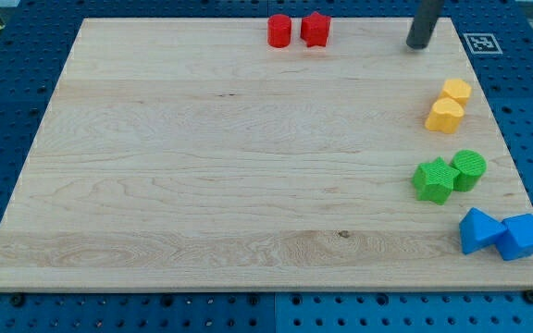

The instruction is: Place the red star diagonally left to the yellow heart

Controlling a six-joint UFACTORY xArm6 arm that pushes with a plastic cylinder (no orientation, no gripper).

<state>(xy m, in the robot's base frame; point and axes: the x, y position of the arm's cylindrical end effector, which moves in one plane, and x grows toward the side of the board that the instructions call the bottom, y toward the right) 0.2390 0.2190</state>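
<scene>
The red star (316, 29) sits near the view's top edge of the wooden board (202, 166), touching or nearly touching a red cylinder (279, 30) on its left. The yellow heart (445, 116) lies near the board's right edge, with a yellow hexagonal block (456, 91) just above it. My tip (417, 44) is at the top right of the board, about a hundred pixels right of the red star and well above the yellow blocks, touching no block.
A green star (434, 179) and a green cylinder (469, 169) sit together at the right edge below the yellow blocks. Two blue blocks (480, 229) (523, 235) lie at the bottom right corner. A marker tag (482, 43) is off the board's top right.
</scene>
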